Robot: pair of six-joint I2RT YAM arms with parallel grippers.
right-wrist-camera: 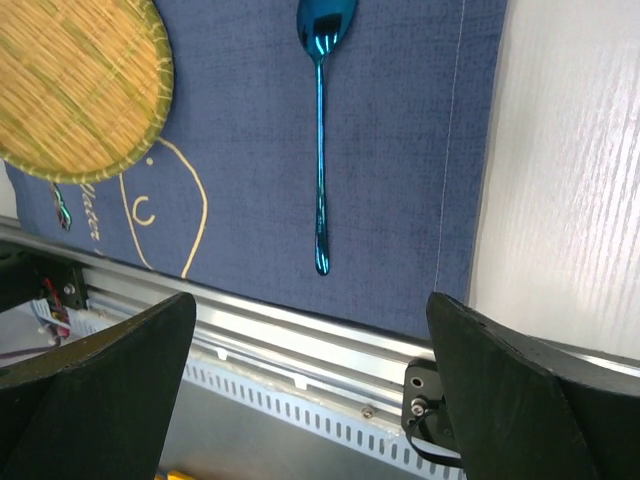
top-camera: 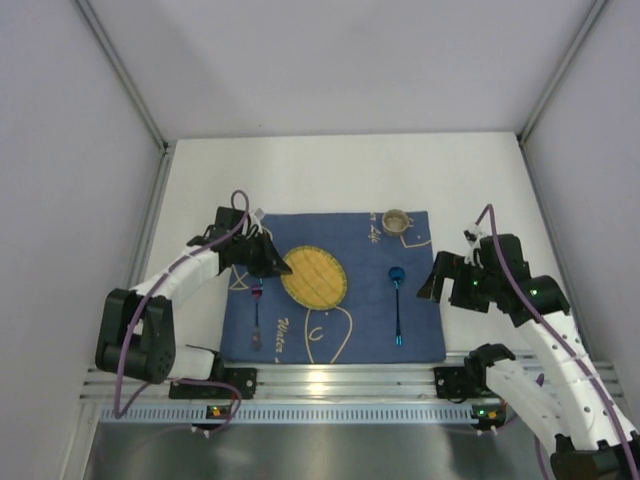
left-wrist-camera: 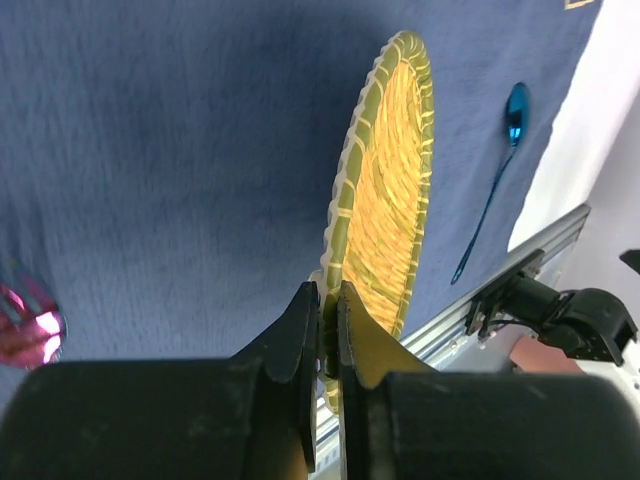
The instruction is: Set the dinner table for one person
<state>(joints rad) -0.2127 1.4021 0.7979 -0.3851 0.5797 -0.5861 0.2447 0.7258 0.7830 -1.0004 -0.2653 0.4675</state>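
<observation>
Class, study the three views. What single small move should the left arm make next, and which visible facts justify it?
Probably keep the left claw shut and lower the plate to the placemat. It is shut on the rim of the woven plate, which still seems to hang above the blue placemat between the pink fork and the blue spoon, so the plate is not yet placed.

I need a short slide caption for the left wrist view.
Left gripper, jaws shut on the woven plate at its rim, blue placemat behind.
</observation>
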